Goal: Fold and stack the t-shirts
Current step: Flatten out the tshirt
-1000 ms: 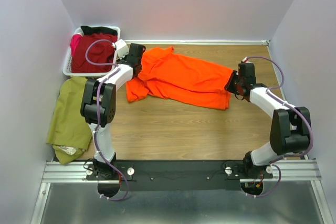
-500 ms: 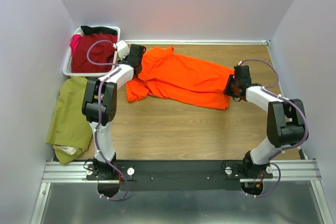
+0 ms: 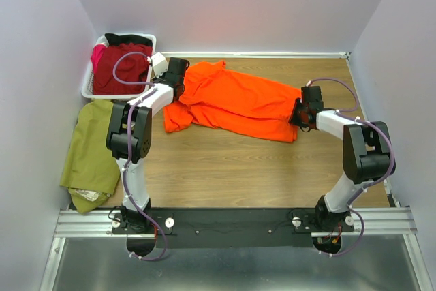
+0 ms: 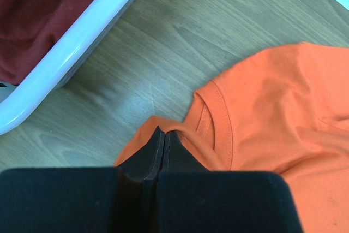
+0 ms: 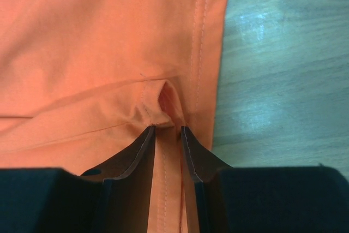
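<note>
The bright orange t-shirt (image 3: 238, 100) lies spread across the far middle of the table, collar to the left. My left gripper (image 3: 181, 92) is shut on a fold of it beside the collar; the left wrist view shows the jaws (image 4: 162, 132) pressed together on orange cloth (image 4: 272, 107). My right gripper (image 3: 298, 114) is at the shirt's right hem edge. In the right wrist view its jaws (image 5: 166, 129) stand narrowly apart with a puckered ridge of orange cloth (image 5: 82, 53) between them, not yet pinched. A dark red t-shirt (image 3: 122, 66) lies in the basket. An olive green t-shirt (image 3: 88, 148) lies at the left.
The white slatted basket (image 3: 95, 95) stands at the far left corner, its rim close to my left gripper in the left wrist view (image 4: 82, 36). Walls close the table on the left, back and right. Bare wood (image 3: 231, 168) lies in front of the orange shirt.
My right gripper has moved down onto the shirt's hem edge, and its forearm has swung with it. The left arm and the shirt have barely moved.
</note>
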`<action>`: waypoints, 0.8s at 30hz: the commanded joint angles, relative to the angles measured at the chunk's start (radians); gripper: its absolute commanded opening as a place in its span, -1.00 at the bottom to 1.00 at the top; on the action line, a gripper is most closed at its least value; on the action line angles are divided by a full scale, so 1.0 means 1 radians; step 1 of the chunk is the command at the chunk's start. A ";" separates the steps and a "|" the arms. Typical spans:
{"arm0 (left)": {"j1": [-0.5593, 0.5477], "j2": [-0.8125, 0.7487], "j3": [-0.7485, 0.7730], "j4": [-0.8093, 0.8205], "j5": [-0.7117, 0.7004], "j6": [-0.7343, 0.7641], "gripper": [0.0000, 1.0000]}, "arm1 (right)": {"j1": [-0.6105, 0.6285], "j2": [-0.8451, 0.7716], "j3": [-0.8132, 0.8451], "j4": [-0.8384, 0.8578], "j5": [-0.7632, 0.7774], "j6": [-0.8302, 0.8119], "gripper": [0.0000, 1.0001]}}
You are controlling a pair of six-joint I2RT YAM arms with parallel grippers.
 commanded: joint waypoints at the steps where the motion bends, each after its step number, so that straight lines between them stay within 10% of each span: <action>1: 0.007 0.005 0.021 0.012 0.004 0.013 -1.00 | 0.012 0.012 0.028 0.053 -0.041 -0.012 -0.33; 15: 0.007 0.003 0.020 0.012 0.005 0.016 -1.00 | 0.018 0.035 0.033 0.096 -0.050 -0.012 -0.43; 24: 0.007 0.002 0.020 0.012 0.007 0.019 -1.00 | 0.028 0.012 0.024 0.096 -0.027 -0.009 -0.99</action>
